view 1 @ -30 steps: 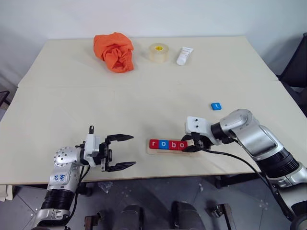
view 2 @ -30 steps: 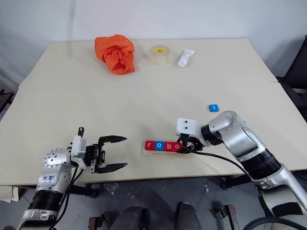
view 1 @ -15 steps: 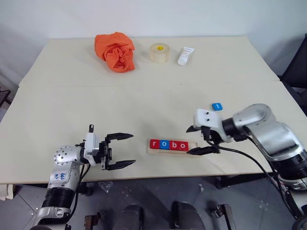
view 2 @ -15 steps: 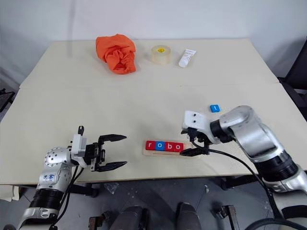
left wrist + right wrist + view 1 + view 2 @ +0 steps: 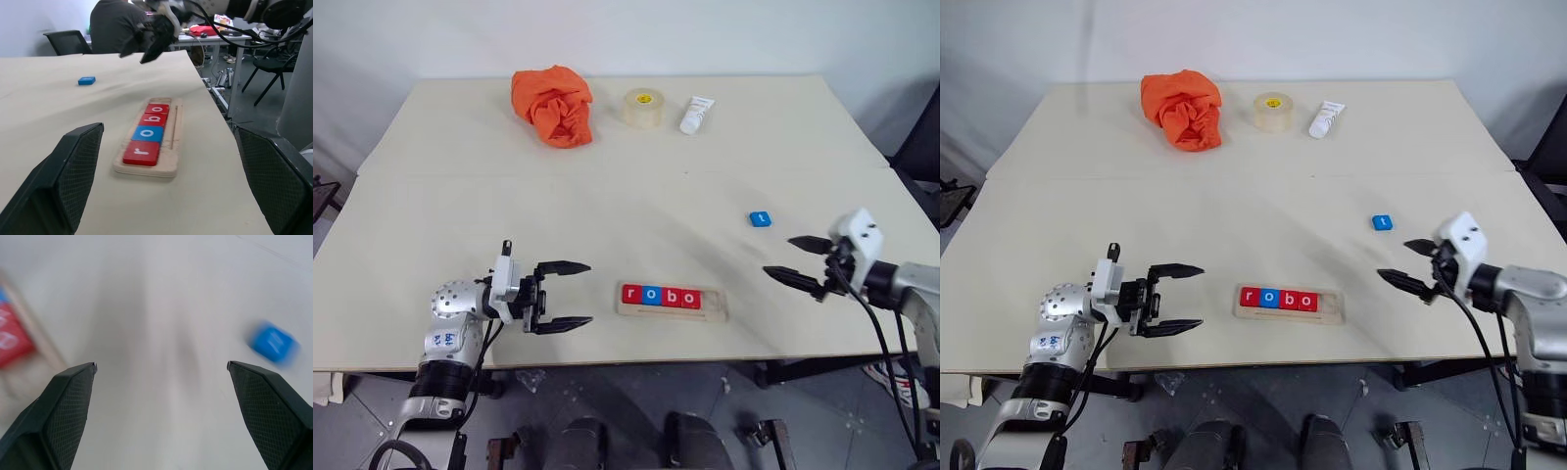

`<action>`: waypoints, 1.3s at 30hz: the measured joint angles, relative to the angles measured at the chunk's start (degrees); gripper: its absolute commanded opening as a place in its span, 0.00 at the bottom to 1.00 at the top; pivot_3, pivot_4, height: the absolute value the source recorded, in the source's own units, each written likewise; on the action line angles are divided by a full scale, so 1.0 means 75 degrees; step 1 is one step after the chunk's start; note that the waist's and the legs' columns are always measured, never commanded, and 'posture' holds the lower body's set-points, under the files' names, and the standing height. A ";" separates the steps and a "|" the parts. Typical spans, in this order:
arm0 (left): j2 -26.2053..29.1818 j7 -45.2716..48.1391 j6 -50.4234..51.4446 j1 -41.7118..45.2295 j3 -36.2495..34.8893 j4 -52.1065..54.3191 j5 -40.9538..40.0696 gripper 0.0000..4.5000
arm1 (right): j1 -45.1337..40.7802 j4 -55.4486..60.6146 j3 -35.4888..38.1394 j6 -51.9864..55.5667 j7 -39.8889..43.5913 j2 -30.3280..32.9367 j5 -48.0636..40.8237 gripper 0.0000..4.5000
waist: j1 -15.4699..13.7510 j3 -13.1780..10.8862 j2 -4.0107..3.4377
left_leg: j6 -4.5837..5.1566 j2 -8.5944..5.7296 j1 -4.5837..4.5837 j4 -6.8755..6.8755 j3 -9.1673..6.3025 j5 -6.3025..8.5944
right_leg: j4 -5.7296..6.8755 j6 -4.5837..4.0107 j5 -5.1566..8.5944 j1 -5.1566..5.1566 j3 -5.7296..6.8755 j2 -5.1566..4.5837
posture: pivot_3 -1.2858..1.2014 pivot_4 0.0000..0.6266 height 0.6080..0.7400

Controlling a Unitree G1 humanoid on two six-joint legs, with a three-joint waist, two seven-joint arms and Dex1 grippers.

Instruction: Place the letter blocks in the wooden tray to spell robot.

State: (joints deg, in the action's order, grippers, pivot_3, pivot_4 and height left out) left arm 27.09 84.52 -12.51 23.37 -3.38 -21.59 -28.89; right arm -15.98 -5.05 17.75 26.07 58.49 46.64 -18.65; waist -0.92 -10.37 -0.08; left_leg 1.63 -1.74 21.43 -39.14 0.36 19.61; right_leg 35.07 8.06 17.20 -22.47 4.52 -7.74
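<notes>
Four of five done: wooden tray (image 5: 672,300) holds the letter blocks (image 5: 659,296) r, o, b, o in a row, red-blue-red-red, touching each other, flush toward the tray's left end. One slot at the right end of the tray sits bare. Last piece, the blue t block (image 5: 760,218), lies flat on the counter (image 5: 607,196), well apart from the tray, farther from the robot and to the right. Left to do, by my read: pick up the t, set it in after the second o.

Tray sits near the counter's near edge, roughly centre. Long axis runs left-right, about parallel to that edge; word reads left to right from the robot's side. The t block sits a bit skewed, not square to the tray.

Right hand (image 5: 805,262) fingers spread wide, empty, hovering right of the tray and nearer the robot than the t block, pointing left. Left hand (image 5: 564,295) also spread, empty, left of the tray, pointing right toward it.

Orange cloth (image 5: 552,104), tape roll (image 5: 642,107), white tube (image 5: 695,114) at the far side, unrelated.
</notes>
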 measured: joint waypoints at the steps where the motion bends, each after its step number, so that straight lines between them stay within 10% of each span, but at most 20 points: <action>1: -0.0018 0.0053 -0.0001 0.0054 0.0012 -0.0057 0.0000 1.00 | 0.0137 0.0031 0.0240 -0.0025 -0.0117 0.0000 -0.0108 0.99 | 0.0006 0.0000 0.0000 | 0.0000 0.0004 -0.0001 0.0000 0.0004 0.0000 | -0.0002 0.0000 0.0000 0.0000 0.0000 0.0003 | 0.52 0.24 1.00; 16: 0.0017 0.0190 -0.0002 0.0173 -0.0009 -0.0514 -0.0002 1.00 | 0.2036 0.1438 0.1793 0.0715 -0.0644 0.0102 -0.1011 0.99 | -0.0051 0.0000 0.0000 | 0.0001 0.0014 -0.0018 0.0000 0.0022 -0.0001 | -0.0004 -0.0001 0.0000 0.0006 -0.0019 0.0006 | 0.52 0.24 1.00; 29: 0.0112 -0.0128 0.0117 -0.0838 -0.0189 0.0726 -0.0029 1.00 | -0.2803 -0.3206 -0.1234 -0.0247 -0.2094 -0.0867 0.0841 0.99 | 0.0159 -0.0002 -0.0005 | -0.0005 0.0029 -0.0014 0.0005 0.0026 -0.0004 | 0.0000 -0.0017 -0.0010 -0.0008 -0.0008 0.0008 | 0.52 0.24 1.00; 39: 0.0138 -0.0641 0.0262 -0.1594 -0.0354 0.1586 -0.0032 1.00 | -0.4736 -0.6572 -0.1700 -0.1751 -0.2983 -0.1907 0.1635 0.99 | 0.0169 -0.0004 -0.0010 | -0.0006 0.0031 -0.0009 0.0004 0.0016 -0.0004 | 0.0002 -0.0017 -0.0010 -0.0006 0.0001 0.0009 | 0.52 0.24 1.00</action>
State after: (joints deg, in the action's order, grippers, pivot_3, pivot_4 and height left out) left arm 28.12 79.71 -10.54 11.41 -6.03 -9.69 -29.13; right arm -51.50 -54.35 5.00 12.94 36.12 32.33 -6.38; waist 0.34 -10.40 -0.16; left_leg 1.59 -1.51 21.36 -39.11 0.48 19.58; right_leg 35.08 7.93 17.13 -22.51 4.52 -7.67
